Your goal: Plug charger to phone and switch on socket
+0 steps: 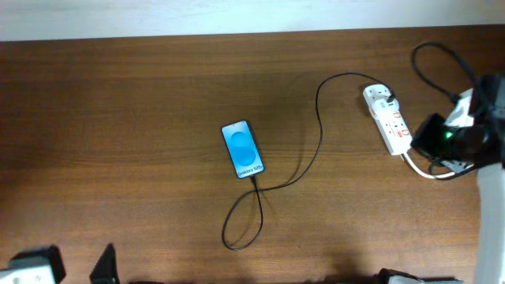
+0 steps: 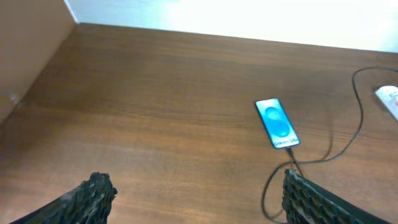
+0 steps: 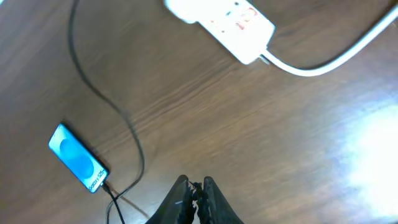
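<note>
The phone lies screen-up mid-table, its blue screen lit. The charger cable runs from the phone's near end, loops toward the front, then arcs right to its black plug, seated in the far end of the white socket. My right gripper is shut and empty, hovering over bare table just right of the socket, with the phone and socket in its view. My left gripper is open and empty at the front left, far from the phone.
The socket's thick white cord curves under my right arm. A robot wire loops at the back right corner. The left gripper shows at the front left edge. A wall borders the table's far side.
</note>
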`<move>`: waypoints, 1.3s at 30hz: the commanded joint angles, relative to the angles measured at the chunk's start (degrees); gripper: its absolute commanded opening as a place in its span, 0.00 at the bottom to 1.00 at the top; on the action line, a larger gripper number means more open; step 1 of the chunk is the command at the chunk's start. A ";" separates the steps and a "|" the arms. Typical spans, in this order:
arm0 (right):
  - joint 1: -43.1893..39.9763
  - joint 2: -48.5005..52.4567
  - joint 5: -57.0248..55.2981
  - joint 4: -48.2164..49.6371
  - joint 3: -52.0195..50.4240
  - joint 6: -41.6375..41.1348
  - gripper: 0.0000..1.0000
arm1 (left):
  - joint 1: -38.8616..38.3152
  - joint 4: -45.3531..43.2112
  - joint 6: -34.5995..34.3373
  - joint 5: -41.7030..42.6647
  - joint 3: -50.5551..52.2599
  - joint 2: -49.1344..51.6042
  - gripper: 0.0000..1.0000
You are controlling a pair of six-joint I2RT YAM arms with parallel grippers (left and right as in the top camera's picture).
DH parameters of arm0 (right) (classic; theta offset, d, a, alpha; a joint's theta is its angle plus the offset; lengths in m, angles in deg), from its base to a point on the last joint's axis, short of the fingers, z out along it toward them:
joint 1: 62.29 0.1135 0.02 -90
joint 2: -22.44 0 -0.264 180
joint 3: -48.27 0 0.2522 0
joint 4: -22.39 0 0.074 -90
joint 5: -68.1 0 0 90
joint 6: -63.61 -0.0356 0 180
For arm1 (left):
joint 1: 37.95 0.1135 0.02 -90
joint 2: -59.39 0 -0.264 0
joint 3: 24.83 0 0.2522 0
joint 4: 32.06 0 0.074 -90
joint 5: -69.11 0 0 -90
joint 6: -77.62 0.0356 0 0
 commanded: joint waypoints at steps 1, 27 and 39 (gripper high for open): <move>-5.16 5.70 1.90 -0.09 1.88 -0.26 0.09 | 0.09 0.24 -1.22 -2.27 3.52 -2.75 0.89; -5.79 39.15 6.51 12.15 16.26 -9.31 0.04 | -4.42 -43.56 -13.31 -17.84 48.96 -12.90 1.00; -0.46 42.95 5.35 19.08 16.28 -17.20 0.04 | -4.42 -53.64 -18.10 -25.42 62.29 -12.81 0.99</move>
